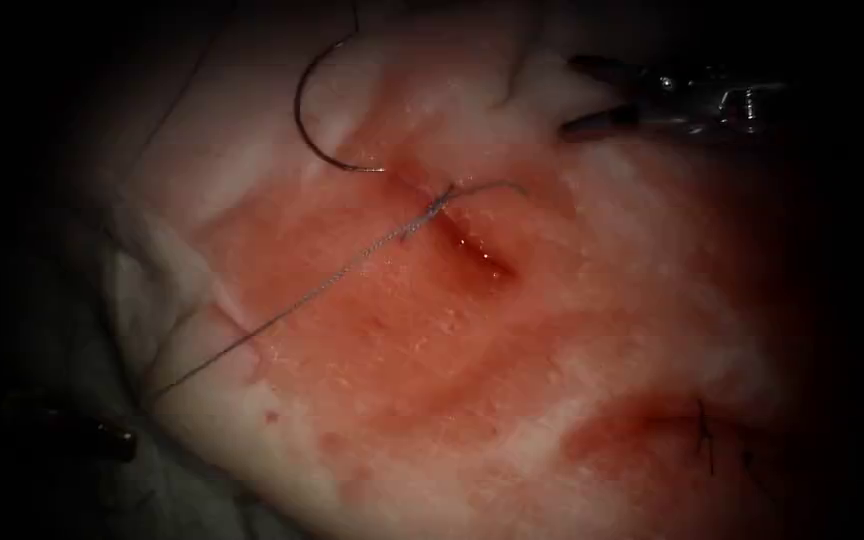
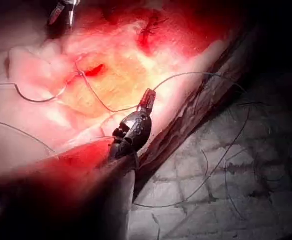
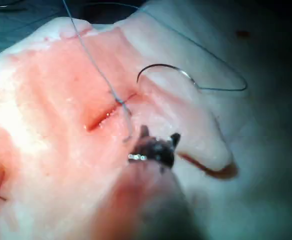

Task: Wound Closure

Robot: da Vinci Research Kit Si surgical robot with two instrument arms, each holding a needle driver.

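Observation:
The cut [image 1: 474, 246] runs through the tissue [image 1: 572, 330], with a knot [image 1: 437, 202] at its upper end. From the knot, the thread [image 1: 282, 310] stretches taut down and left to my left tool [image 1: 112, 437]. In the left wrist view that tool [image 2: 147, 98] is shut on the thread [image 2: 98, 102]. The curved needle [image 1: 304, 125] lies on the tissue left of the cut, held by neither tool, one end close to the knot. I cannot tell whether that end is in the tissue. My right tool [image 1: 580, 97] hovers to the upper right of the cut, jaws open and holding nothing.
Red fluid [image 1: 402, 340] stains the tissue around the cut. An older stitch [image 1: 704, 437] sits at the lower right. A short thread tail [image 1: 497, 186] curls right of the knot. Loose thread [image 2: 226, 150] trails over the cloth [image 2: 246, 200] beyond the tissue's edge.

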